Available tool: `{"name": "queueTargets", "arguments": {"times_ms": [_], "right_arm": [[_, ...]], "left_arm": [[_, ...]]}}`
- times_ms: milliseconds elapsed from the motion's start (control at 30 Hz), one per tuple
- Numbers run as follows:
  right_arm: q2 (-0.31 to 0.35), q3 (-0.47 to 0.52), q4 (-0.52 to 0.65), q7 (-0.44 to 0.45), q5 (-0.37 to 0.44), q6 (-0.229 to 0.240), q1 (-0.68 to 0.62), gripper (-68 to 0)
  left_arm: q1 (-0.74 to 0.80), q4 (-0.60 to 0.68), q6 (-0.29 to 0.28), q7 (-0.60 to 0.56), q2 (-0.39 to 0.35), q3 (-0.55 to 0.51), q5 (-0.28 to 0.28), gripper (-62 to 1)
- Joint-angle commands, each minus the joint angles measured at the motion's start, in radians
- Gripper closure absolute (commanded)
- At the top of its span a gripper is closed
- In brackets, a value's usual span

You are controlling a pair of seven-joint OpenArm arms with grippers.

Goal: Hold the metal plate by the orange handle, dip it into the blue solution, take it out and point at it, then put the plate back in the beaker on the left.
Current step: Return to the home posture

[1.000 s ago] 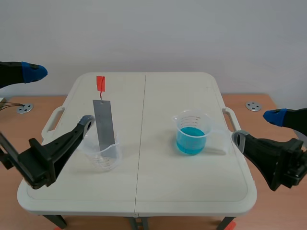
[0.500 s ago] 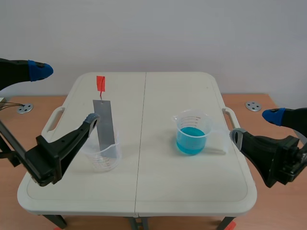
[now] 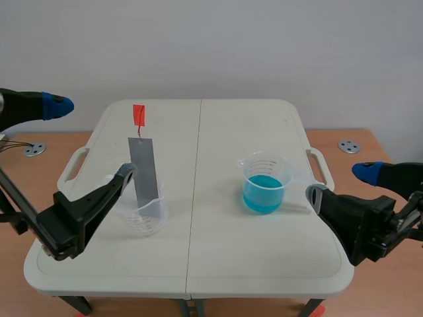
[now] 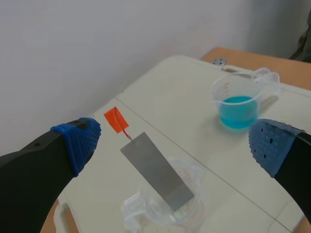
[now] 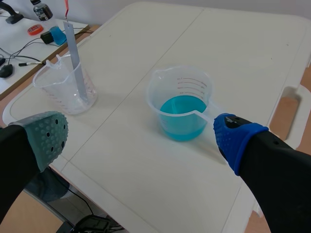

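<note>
plate [image 3: 144, 168] leaning in clear beaker [image 3: 147, 222], handle [image 3: 138, 114] up

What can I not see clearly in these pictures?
1. Scene view: the left gripper covers one side of the clear beaker.
2. Right wrist view: the orange handle is cut off by the edge.
3. All views: the marks on the beaker of blue solution are too small to read.

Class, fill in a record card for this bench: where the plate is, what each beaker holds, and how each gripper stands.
plate: metal plate leans in the clear beaker, orange handle uppermost
clear beaker contents: the plate only, no liquid seen
second beaker: blue solution, right of the plate
left gripper: open, near the plate, holding nothing
right gripper: open, near the second beaker, holding nothing
stage: plate not yet gripped
</note>
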Motion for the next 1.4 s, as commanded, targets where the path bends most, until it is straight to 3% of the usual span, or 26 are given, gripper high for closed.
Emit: {"name": "queueTargets", "arguments": {"times_ms": [0,1367], "right_arm": [[0.011,0.002,0.020,0.013,0.007,0.000,0.012,-61.7],[0.011,0.002,0.020,-0.002,0.006,0.000,0.012,-66.1]], "left_arm": [[0.007,0.002,0.005,-0.002,0.005,-0.002,-0.004,-62.3],[0.006,-0.025,0.005,0.011,0.005,-0.002,-0.004,-62.3]]}}
